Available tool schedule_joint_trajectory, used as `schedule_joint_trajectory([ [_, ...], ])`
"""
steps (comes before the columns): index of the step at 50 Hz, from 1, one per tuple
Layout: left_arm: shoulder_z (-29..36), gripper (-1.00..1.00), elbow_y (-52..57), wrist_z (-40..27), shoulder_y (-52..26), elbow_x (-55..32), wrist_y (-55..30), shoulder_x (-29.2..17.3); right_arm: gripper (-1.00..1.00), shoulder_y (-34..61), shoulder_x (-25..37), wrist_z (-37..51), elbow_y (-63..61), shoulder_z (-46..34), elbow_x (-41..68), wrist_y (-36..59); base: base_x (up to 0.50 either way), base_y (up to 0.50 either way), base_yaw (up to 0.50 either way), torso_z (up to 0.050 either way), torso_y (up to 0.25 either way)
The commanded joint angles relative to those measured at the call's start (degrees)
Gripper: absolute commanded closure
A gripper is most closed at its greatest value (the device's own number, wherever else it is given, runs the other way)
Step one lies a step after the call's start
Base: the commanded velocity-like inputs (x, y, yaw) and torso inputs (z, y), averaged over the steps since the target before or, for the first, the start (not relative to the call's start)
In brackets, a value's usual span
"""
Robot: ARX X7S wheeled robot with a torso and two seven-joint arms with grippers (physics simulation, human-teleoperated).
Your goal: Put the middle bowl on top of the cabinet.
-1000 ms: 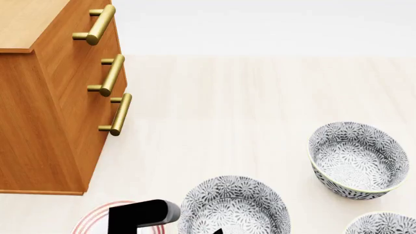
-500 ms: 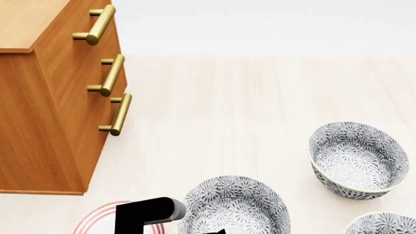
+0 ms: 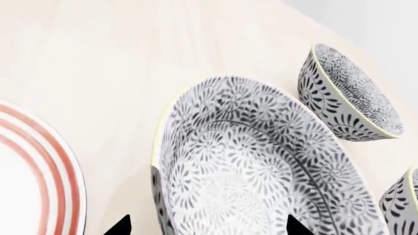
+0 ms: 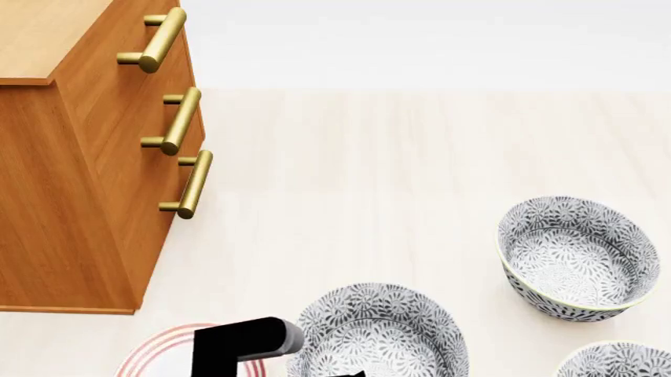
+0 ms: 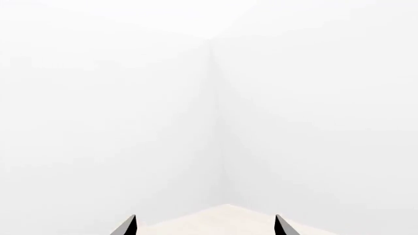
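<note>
The middle bowl (image 4: pixel 378 326), deep with a grey-and-white leafy pattern, sits on the pale floor near the bottom edge of the head view. It fills the left wrist view (image 3: pixel 261 166). My left gripper (image 3: pixel 205 227) is open and hovers at the bowl's near rim, one fingertip (image 3: pixel 121 227) outside the wall and the other (image 3: pixel 294 227) over the inside. In the head view only the black left arm (image 4: pixel 243 344) shows beside the bowl. The orange-brown cabinet (image 4: pixel 74 157) stands at the left. My right gripper (image 5: pixel 205 227) is open, holds nothing and faces white walls.
Two matching bowls stand to the right, one farther (image 4: pixel 577 255) (image 3: pixel 346 95) and one nearer (image 4: pixel 618 361) (image 3: pixel 402 205). A white plate with red rings (image 4: pixel 157 349) (image 3: pixel 39 171) lies left of the middle bowl, under my left arm. Three brass handles (image 4: pixel 178 122) stick out from the cabinet front.
My left arm has crept a little to the right, toward the middle bowl. The bowls, plate and cabinet have not moved.
</note>
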Motion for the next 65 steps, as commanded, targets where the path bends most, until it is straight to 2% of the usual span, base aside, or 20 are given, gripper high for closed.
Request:
schedule_joint_trajectory([
  [1,-1.16,-1.0,-1.08,3.18,-0.16,-1.56,1.38,1.19,-1.0,-0.33,-1.2,-1.52,0.08,1.43,-1.44,-0.4,0.0,0.0,0.0,0.0,0.0],
  [6,-0.89,-1.0,-0.98,3.62,-0.04,-1.75,1.94,1.01,-1.0,-0.64,-1.31,-1.57,-0.2,1.55,-1.44,-0.48,0.0,0.0,0.0,0.0,0.0],
  [7,-0.88,1.0,-1.16,3.83,-0.07,-1.89,2.02,0.99,-1.0,-0.66,-1.32,-1.57,-0.22,1.59,-1.41,-0.48,0.0,0.0,0.0,0.0,0.0],
  [17,-0.5,1.0,1.57,4.18,1.12,0.22,5.49,0.24,-1.0,-0.98,-1.57,-1.82,-0.33,1.88,-1.28,-1.03,0.0,0.0,0.0,0.0,0.0],
  [26,-0.18,1.0,0.99,3.4,0.62,-0.12,5.33,0.11,-1.0,-0.92,-1.66,-2.04,-0.31,1.93,-1.15,-1.16,0.0,0.0,0.0,0.003,0.0],
  [49,1.33,1.0,6.17,1.45,0.58,-1.23,4.99,-1.24,-1.0,-0.67,-1.75,-2.54,-0.1,2.18,-0.78,-1.3,0.0,0.0,0.0,0.05,0.143],
  [65,1.78,1.0,18.07,-2.4,0.71,-1.91,4.34,-4.38,-1.0,0.11,-1.93,-2.08,-0.5,1.09,-1.89,-0.38,0.0,0.0,0.0,0.05,0.165],
])
